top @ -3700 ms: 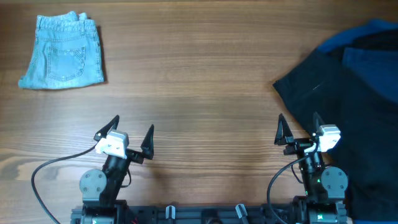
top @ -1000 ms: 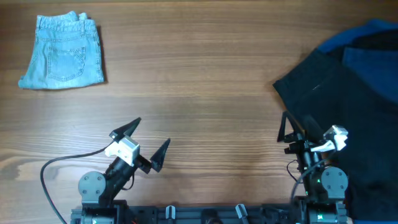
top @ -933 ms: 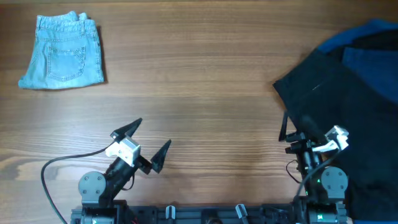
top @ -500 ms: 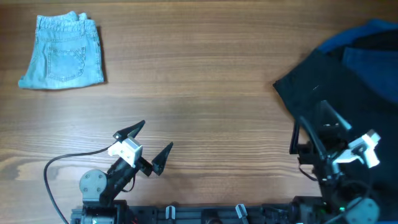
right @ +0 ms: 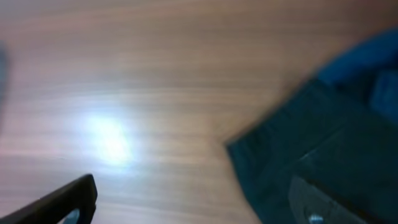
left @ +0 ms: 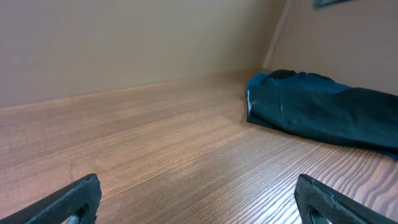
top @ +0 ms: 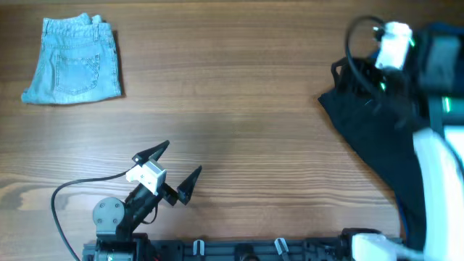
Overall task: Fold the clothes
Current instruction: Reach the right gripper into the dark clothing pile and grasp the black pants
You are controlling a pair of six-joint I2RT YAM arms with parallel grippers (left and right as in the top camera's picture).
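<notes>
Clothes heaped at the right edge of the worktop (top: 246,94): dark garment (top: 370,123) uppermost, blue garment (top: 444,35) showing beneath toward the far corner. Folded denim shorts (top: 72,69) far left, well apart. Looks soft, light and limp; likely to sag and bunch if lifted by one point, so best pinched at a hem corner along the edge facing the centre, one layer only. Left gripper (top: 178,161) well above bare wood, jaws spread, empty. Right gripper (right: 189,202) raised above the dark garment's edge, blurred, jaws parted, holding nothing.
</notes>
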